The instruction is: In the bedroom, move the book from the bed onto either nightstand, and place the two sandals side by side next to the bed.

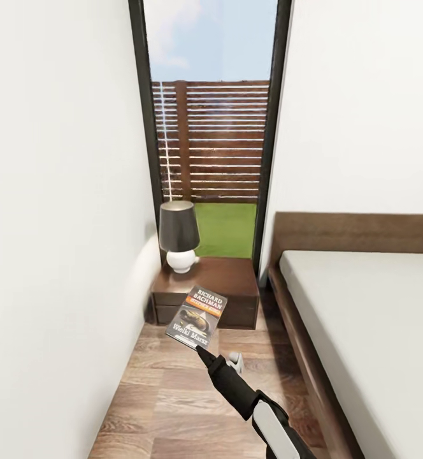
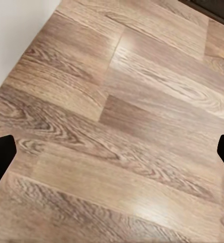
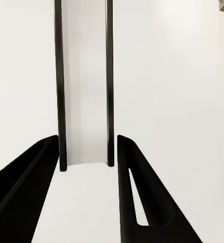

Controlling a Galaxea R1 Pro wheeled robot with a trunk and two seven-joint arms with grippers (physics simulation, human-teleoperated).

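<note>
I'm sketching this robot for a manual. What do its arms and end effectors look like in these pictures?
In the head view, the right arm is matte black with a white panel near the forearm, narrowing to a slim black end effector. In the right wrist view its fingers are long flat black blades, one with a narrow slot. The left end effector's fingers show as black tips. No cables or markings are visible.

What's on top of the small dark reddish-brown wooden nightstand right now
A lamp with black shade and round white base stands on the nightstand. The held paperback book covers part of its front edge.
</note>
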